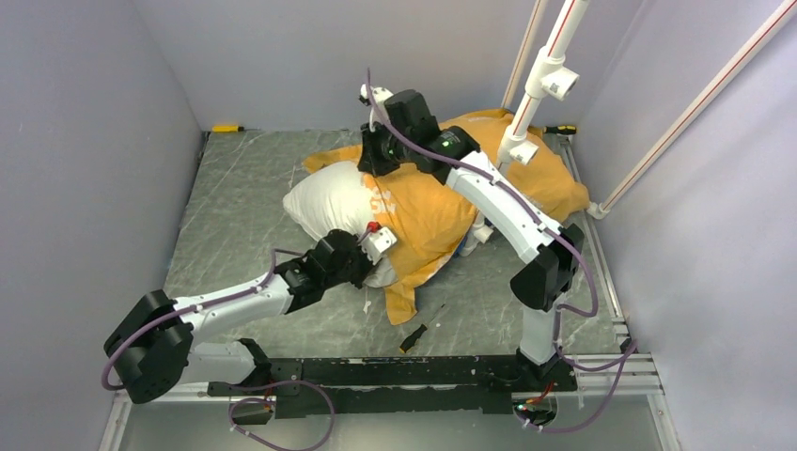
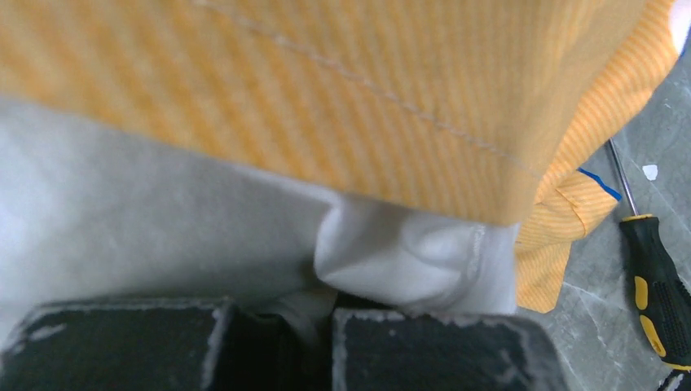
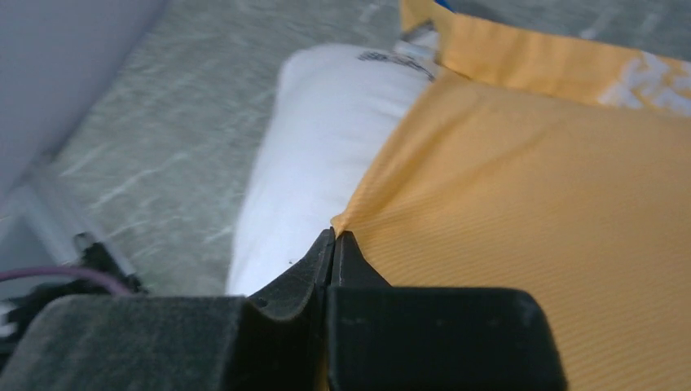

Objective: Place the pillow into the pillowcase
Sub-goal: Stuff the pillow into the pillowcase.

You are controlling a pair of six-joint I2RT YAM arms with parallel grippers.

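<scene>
The white pillow [image 1: 324, 202] lies mid-table, its right part covered by the orange-yellow pillowcase [image 1: 437, 216]. My left gripper [image 1: 362, 261] is at the pillow's near end, shut on a fold of its white fabric [image 2: 314, 309] just below the case's stitched hem [image 2: 367, 81]. My right gripper [image 1: 376, 162] is at the far side of the pillow. Its jaws [image 3: 336, 236] are shut on the pillowcase edge [image 3: 530, 187], with the bare pillow [image 3: 318, 147] to their left. The case's blue printed side shows only as small slivers.
A black-and-yellow screwdriver [image 1: 420, 329] lies on the table near the case's front corner, also in the left wrist view [image 2: 656, 285]. A yellow tool [image 1: 226, 128] and another screwdriver [image 1: 561, 130] lie along the back wall. A white camera post [image 1: 538, 89] stands in front of the pillowcase's right part.
</scene>
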